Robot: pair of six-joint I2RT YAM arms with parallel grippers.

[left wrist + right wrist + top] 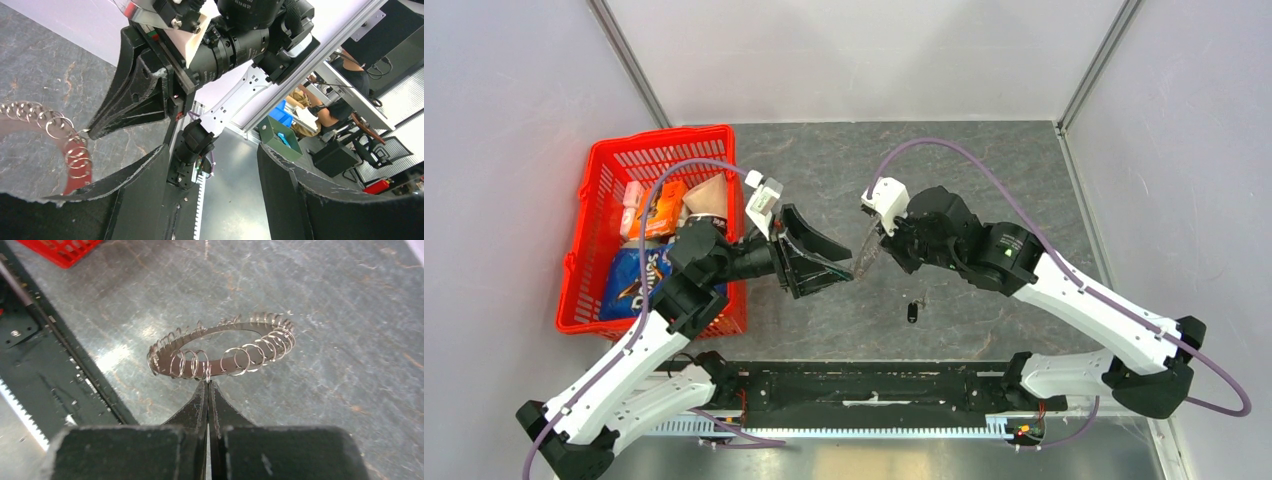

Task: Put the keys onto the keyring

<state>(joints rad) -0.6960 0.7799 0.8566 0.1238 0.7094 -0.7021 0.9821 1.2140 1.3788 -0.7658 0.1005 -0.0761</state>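
Key (911, 312): lies flat on the table (984, 160), on the near side of both claws and apart from them, not yet picked up.

Keyring (250, 356): held in the air, pinched at its near edge by the right gripper (207, 386), jaws fully closed on it.

Left gripper (849, 266): jaws wide, holding nothing, tips just beside the keyring.

Step, as judged: ring presented, key fetch pending. The next move calls for the left claw to drop to the key and pinch its black head, leaving the metal end free to thread.

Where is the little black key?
In the top view, the black key lies alone on the table, between the right gripper holding the keyring and the black base rail.
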